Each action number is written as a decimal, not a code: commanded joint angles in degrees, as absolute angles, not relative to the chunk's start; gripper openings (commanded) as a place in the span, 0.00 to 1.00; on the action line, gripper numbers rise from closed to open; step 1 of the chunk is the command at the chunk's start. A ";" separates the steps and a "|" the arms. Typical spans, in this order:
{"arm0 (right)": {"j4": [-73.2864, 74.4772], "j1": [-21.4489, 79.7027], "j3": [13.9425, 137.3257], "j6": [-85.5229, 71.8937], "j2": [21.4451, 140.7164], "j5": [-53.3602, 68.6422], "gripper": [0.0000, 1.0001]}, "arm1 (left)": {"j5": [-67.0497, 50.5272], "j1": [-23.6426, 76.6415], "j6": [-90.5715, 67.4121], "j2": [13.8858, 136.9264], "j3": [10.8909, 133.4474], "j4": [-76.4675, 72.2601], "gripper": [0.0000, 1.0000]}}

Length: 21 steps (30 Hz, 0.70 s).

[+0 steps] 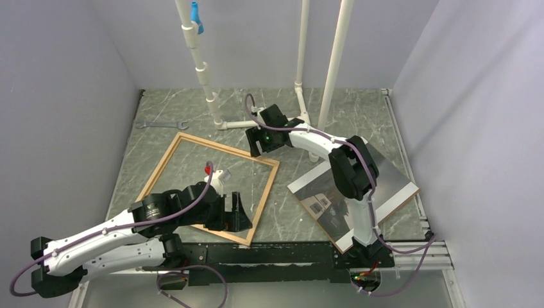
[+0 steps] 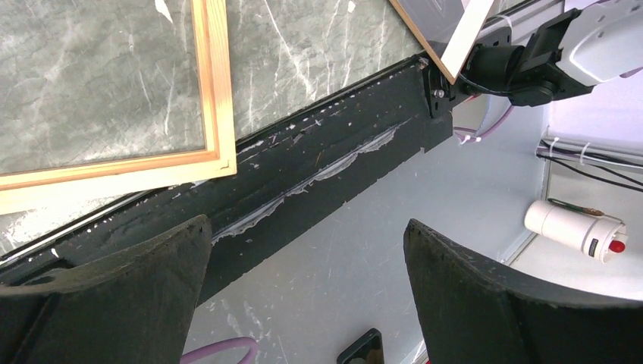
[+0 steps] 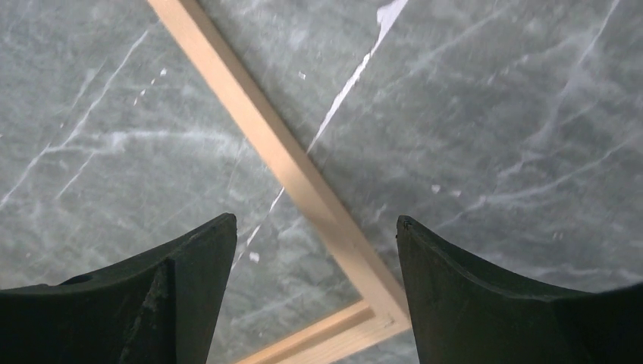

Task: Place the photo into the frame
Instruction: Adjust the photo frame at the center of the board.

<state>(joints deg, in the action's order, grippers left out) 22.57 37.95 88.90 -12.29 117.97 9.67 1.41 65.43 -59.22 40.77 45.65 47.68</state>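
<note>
The grey marbled tabletop [image 1: 359, 109] filled the booth, and at its far side stood a white pipe structure [image 1: 333, 64] with several uprights rising out of sight.

The frame [image 1: 228, 148] lay flat on the left half of the tabletop, turned at an angle so its corners pointed roughly far, near, left and right. Bare marble showed through it. The photo [image 1: 391, 183] lay flat to the right of the frame, picture side up, near the frame's right corner but apart from it. It was turned at a similar angle, and its near corner reached the black rail [image 1: 276, 253] along the tabletop's near edge.

The right arm [image 1: 349, 170] rose across the photo and stretched left and away from its base. The left arm [image 1: 96, 237] reached in low from the near left.

The right end effector [image 1: 256, 144] hovered over the far right strip of the frame. Its fingers were spread, with nothing between them but the strip and one frame corner below. The left end effector [image 1: 238, 215] hung at the frame's near right side, close to the rail. Its fingers were spread wide and held nothing.

A metal wrench [image 1: 161, 124] lay on the far left of the tabletop, beyond the frame. A small blue piece [image 1: 195, 14] sat high on the leftmost pipe.
</note>
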 commanded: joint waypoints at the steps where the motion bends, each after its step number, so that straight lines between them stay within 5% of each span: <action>1: 24.38 38.68 95.31 -7.40 121.77 8.60 0.80 | 1.80 65.21 -58.97 38.71 46.17 48.65 0.99; 9: 24.37 41.02 96.88 -4.33 126.90 9.15 0.74 | 2.28 65.21 -59.72 36.22 44.93 49.08 0.99; 16: 24.13 41.30 94.23 -4.11 126.21 11.32 0.49 | 2.62 65.21 -60.22 35.65 45.70 50.28 1.00; 21: 22.09 41.54 87.89 -4.70 120.82 11.37 0.19 | 2.95 65.21 -61.07 34.86 44.99 49.93 0.99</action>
<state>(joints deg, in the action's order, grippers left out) 21.76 41.10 92.99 -4.01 125.62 10.52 1.85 65.43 -59.72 35.88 45.08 50.04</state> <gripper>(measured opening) 0.303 0.994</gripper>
